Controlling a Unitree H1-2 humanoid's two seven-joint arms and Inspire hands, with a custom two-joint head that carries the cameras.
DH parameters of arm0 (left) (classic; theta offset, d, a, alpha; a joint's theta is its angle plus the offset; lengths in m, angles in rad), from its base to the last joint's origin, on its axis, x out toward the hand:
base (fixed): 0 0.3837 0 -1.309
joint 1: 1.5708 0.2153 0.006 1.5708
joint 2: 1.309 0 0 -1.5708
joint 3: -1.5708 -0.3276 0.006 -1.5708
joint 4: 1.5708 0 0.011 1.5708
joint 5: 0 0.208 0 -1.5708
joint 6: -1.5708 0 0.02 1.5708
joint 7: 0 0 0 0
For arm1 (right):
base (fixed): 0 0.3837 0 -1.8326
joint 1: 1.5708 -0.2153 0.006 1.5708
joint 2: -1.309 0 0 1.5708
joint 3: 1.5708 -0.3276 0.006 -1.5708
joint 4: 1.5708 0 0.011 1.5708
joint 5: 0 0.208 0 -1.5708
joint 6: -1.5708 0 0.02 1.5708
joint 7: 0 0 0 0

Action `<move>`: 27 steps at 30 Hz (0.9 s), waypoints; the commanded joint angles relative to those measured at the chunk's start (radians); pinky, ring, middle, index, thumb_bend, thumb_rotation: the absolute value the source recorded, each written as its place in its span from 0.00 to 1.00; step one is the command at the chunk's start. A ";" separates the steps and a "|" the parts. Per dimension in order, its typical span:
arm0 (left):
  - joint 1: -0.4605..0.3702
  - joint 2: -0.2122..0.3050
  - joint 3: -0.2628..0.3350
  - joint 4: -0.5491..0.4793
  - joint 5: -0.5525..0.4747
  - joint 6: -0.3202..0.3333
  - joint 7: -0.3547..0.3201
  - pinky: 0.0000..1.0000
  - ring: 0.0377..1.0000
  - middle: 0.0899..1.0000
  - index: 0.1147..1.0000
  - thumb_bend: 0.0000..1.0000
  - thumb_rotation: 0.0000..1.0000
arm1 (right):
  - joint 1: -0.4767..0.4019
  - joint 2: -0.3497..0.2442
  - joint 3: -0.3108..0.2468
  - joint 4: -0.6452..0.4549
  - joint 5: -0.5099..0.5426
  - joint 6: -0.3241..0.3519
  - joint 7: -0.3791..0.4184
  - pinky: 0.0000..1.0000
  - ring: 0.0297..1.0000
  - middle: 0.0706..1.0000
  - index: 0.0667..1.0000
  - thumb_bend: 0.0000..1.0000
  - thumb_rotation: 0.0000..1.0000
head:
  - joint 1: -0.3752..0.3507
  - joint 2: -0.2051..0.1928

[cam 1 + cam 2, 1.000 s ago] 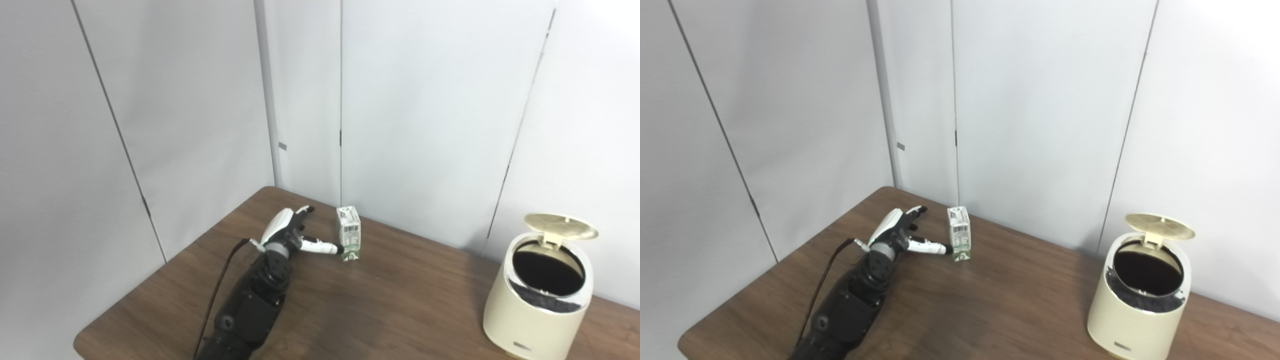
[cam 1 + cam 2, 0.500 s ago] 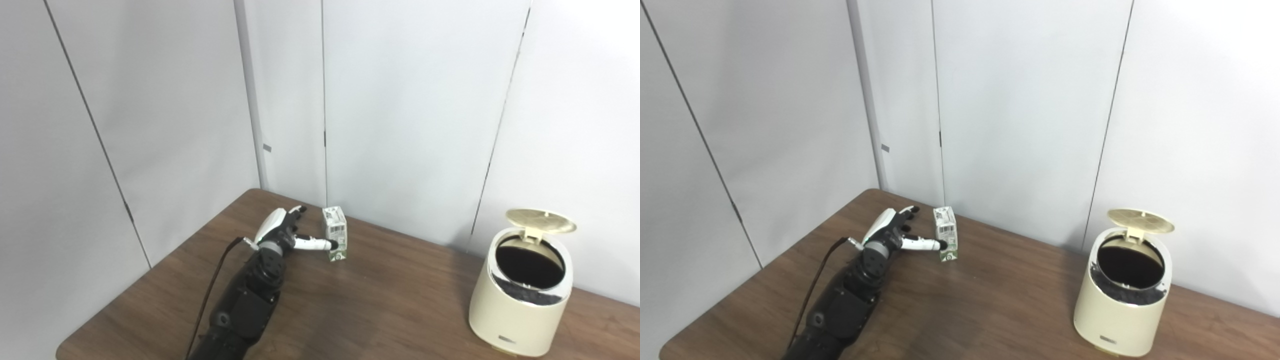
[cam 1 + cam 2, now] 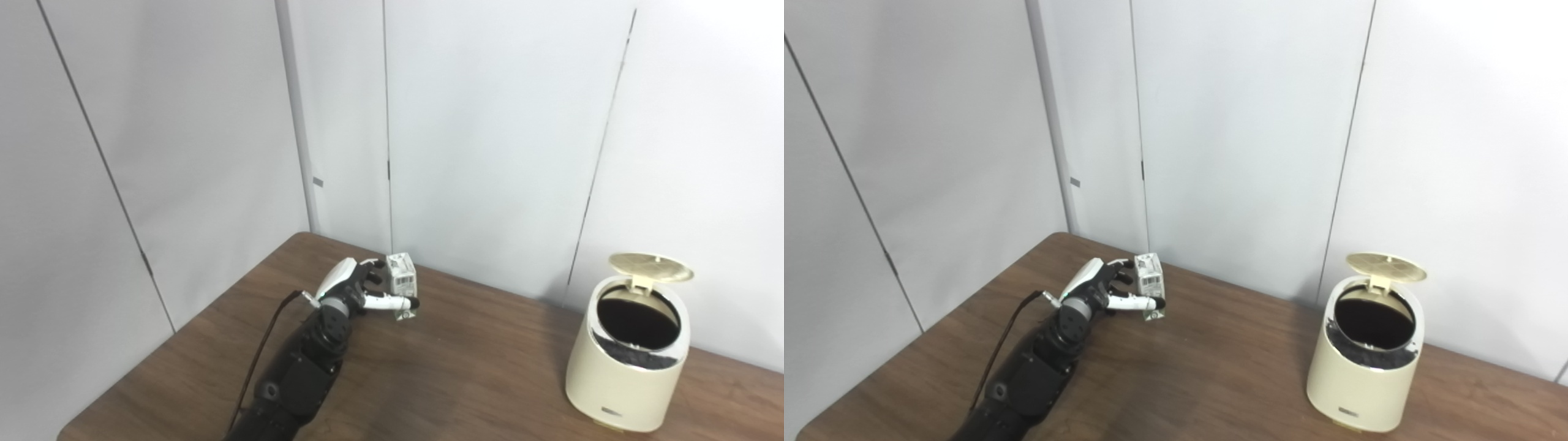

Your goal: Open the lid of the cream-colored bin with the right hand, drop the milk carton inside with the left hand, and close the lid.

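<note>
The white and green milk carton (image 3: 402, 283) stands near the table's far left corner, leaning slightly. My left hand (image 3: 362, 289) is closing around it: the thumb lies across its front and the fingers (image 3: 1119, 278) curl against its left and back side. The cream-colored bin (image 3: 625, 373) stands at the right of the table with its round lid (image 3: 651, 267) swung up and back, showing the dark inside. The bin also shows in the right eye view (image 3: 1363, 376). My right hand is not in view.
The brown wooden table (image 3: 478, 367) sits in a corner of white wall panels that stand close behind the carton and the bin. A black cable (image 3: 269, 343) runs along my left forearm. The table's left edge lies near my left arm.
The camera has panned, shifting the whole picture left. My left hand has closed in on the carton: the thumb, once touching its side, now crosses its front, and the fingers have curled onto it.
</note>
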 commanded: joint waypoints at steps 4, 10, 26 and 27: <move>-0.032 0.006 -0.007 -0.004 -0.038 -0.018 -0.021 0.44 0.60 0.71 0.93 1.00 0.41 | 0.020 0.014 -0.016 -0.006 -0.034 -0.034 0.009 0.53 0.64 0.65 0.61 0.21 0.37 | -0.002 0.001; -0.036 -0.007 -0.002 -0.001 -0.086 -0.026 -0.009 0.60 0.79 0.88 0.95 1.00 0.35 | 0.023 0.017 -0.021 -0.002 -0.021 -0.038 0.021 0.53 0.64 0.65 0.62 0.22 0.40 | -0.009 0.001; -0.038 -0.002 -0.012 0.053 -0.095 -0.068 0.051 0.65 0.79 0.85 0.92 1.00 0.32 | 0.062 0.030 -0.047 -0.044 -0.025 -0.028 0.062 0.53 0.65 0.66 0.63 0.22 0.35 | -0.030 0.018; -0.038 -0.004 -0.009 0.056 -0.100 -0.071 0.050 0.72 0.83 0.87 0.92 1.00 0.31 | 0.063 0.030 -0.049 -0.045 -0.026 -0.028 0.064 0.53 0.65 0.66 0.63 0.22 0.35 | -0.030 0.018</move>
